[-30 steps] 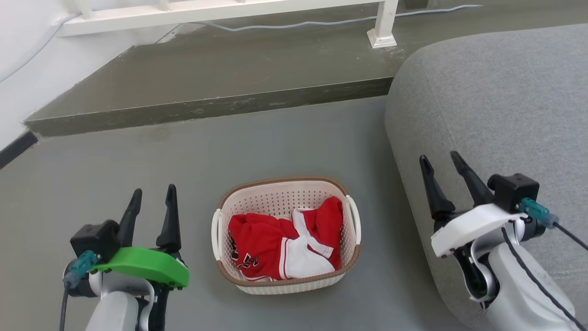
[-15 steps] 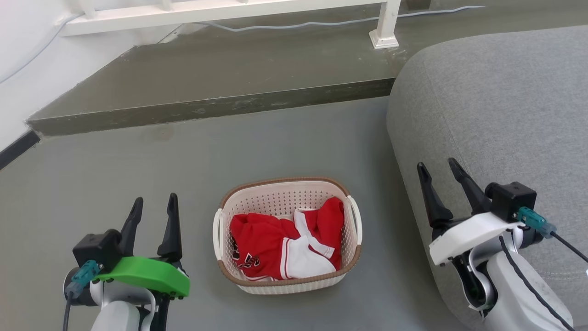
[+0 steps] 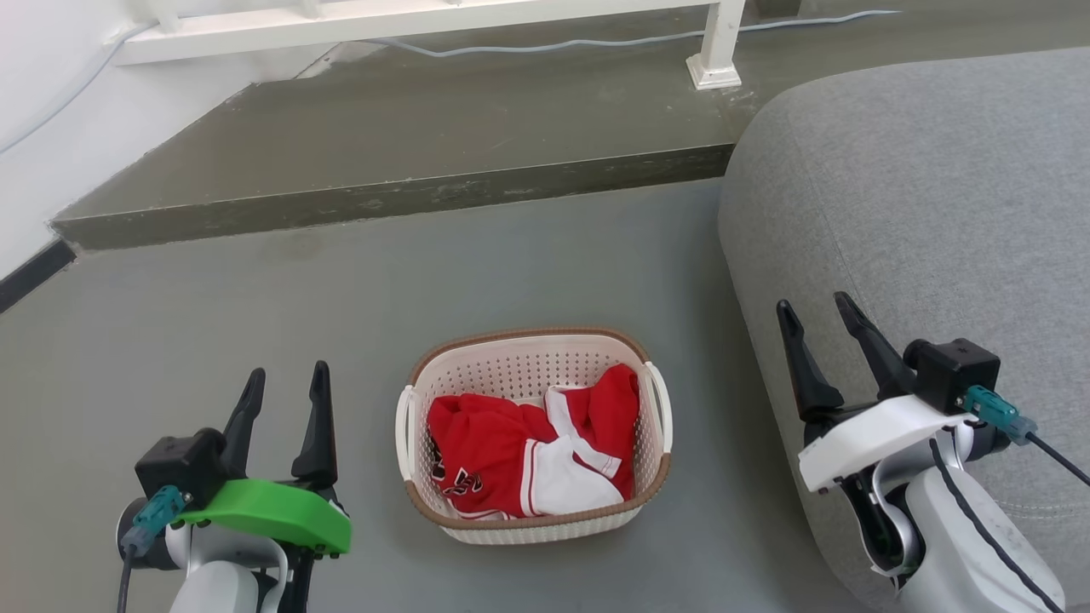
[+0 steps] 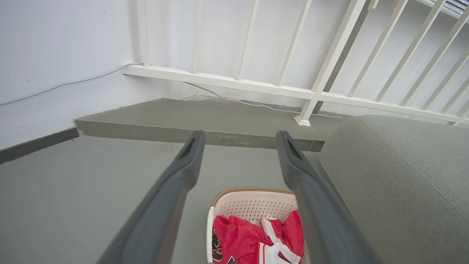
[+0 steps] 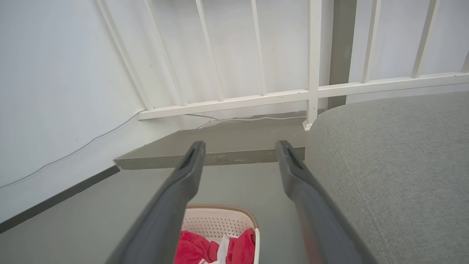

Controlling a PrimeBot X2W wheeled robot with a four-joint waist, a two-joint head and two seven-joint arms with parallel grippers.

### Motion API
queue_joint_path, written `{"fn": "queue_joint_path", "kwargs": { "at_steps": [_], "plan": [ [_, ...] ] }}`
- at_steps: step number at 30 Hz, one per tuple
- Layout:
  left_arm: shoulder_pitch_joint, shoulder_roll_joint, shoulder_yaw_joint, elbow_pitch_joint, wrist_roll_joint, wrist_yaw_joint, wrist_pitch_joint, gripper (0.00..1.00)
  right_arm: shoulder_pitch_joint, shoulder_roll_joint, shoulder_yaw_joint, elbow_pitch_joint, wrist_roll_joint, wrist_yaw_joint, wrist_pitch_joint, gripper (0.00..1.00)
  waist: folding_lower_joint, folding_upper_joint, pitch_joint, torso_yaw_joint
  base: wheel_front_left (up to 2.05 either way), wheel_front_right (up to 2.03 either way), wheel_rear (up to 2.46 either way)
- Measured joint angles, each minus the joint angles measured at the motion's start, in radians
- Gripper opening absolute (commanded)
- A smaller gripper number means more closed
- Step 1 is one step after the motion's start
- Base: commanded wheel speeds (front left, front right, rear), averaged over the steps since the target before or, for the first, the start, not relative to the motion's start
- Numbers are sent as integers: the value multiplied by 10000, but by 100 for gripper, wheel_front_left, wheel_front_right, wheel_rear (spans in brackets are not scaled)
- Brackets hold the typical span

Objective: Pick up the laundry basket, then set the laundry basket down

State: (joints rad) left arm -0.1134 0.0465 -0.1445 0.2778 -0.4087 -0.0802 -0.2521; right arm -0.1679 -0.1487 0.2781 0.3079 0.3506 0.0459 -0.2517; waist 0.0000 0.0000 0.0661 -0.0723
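The left gripper (image 3: 288, 370) hovers to the left of the laundry basket (image 3: 511, 368), clear of it, with its two dark fingers spread apart and nothing between them. They point forward, away from the robot, tilted slightly toward the basket's side. A green cover (image 3: 272, 507) sits over its wrist. The right gripper (image 3: 811, 300) hangs to the right of the basket, further from it than the left one, under a white cover (image 3: 869, 434). Its fingers are likewise parted and empty, leaning a little to the left. Neither gripper touches the basket.

The basket stands upright on the grey floor (image 3: 255, 306) between the two arms. Its brown rim and both white loop handles are free. Inside lies a crumpled red and white garment (image 3: 519, 460), filling the near half and staying below the rim.

Just right of the basket rises the rounded side of a grey sofa (image 3: 920, 187); in the head view the right gripper overlaps its edge. Beyond the basket a low step (image 3: 409, 136) crosses the floor, carrying a white railing (image 3: 409, 17) and a pale cable (image 3: 596, 42) along its foot. No object lies between either gripper and the basket's handles.
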Motion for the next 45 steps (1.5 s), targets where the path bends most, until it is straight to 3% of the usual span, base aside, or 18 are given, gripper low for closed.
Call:
{"fn": "queue_joint_path", "kwargs": {
  "at_steps": [5, 6, 18, 45],
  "plan": [
    [17, -6, -12, 13, -4, -84, 0, 100, 141, 33, -71, -2, -19, 65, 0, 100, 0, 0, -11, 3, 0, 0, 0],
    [22, -21, -27, 100, -4, -81, 8, 0, 154, 61, -61, 81, -4, 63, 2, 0, 0, 0, -11, 4, 0, 0, 0],
    [284, -105, 36, 525, -466, -81, 207, 0, 606, 249, -173, 441, 430, 65, 82, 0, 0, 0, -41, 33, 0, 0, 0],
    [284, -125, 648, 545, -3522, -92, 1195, 0, 607, 477, -1162, 274, 3800, 234, 1049, 0, 0, 0, -207, 229, 0, 0, 0]
  ]
}}
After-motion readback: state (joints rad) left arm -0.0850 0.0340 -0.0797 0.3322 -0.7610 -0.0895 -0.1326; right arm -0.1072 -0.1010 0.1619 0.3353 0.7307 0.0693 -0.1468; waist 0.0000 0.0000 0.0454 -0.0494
